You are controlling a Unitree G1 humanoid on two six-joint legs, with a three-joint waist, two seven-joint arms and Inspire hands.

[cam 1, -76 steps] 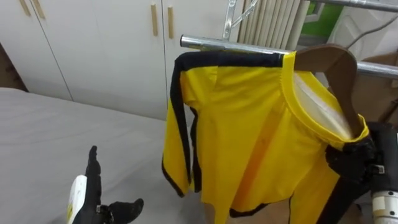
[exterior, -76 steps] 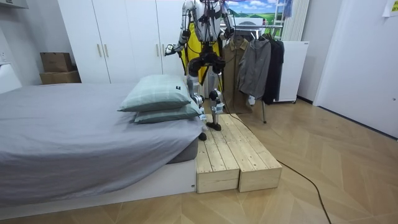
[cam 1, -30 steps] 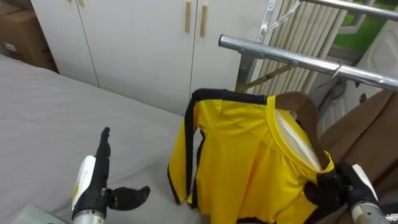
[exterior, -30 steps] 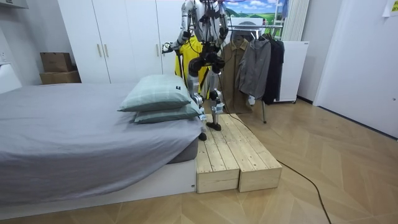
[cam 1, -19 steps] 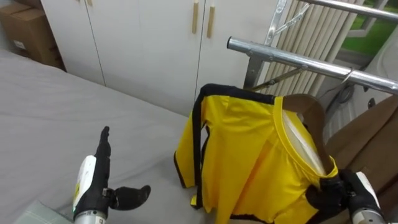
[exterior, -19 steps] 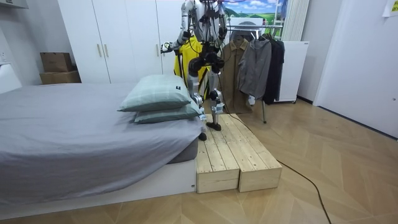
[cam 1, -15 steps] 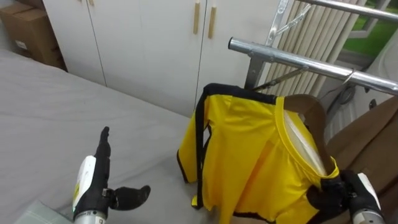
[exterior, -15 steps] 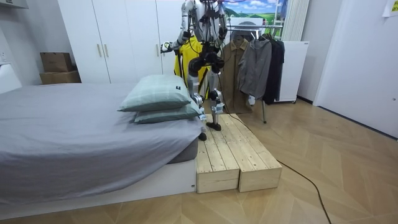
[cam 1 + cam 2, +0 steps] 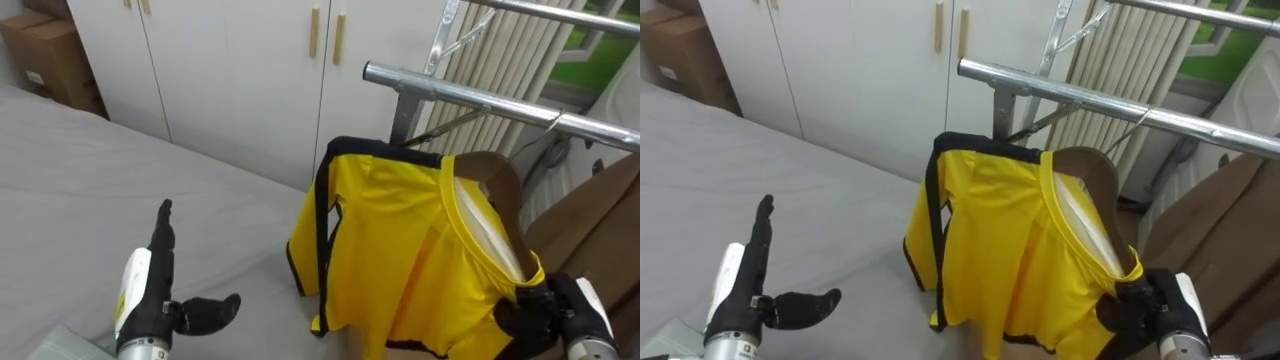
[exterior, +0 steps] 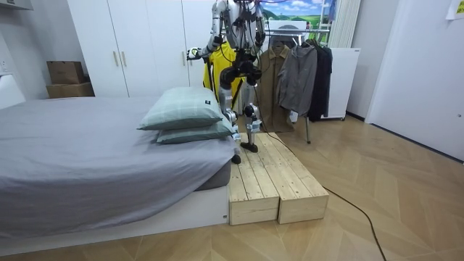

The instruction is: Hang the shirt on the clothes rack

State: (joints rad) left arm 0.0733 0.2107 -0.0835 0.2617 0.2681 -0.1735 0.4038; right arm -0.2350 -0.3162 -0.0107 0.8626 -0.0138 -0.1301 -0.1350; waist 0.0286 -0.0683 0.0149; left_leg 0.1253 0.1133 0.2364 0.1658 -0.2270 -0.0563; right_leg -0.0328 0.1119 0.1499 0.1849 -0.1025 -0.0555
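A yellow shirt (image 9: 400, 250) sits on a tilted hanger (image 9: 497, 182), just below the rail (image 9: 470, 98). The right hand (image 9: 528, 312) is clenched on the hanger's low end. The left hand (image 9: 160, 300) is spread loosely above the bed (image 9: 80, 180). The tilt could let the shirt slide off, or the hanger could miss the rail.

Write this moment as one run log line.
right hand: grips yellow shirt at collar | left hand: open | rail: hanger's hook over it

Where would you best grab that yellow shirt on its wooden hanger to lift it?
Probably the lower end of the brown wooden hanger, from below on the right, where the right hand grips it: wood is rigid, while the yellow shirt hangs limp.
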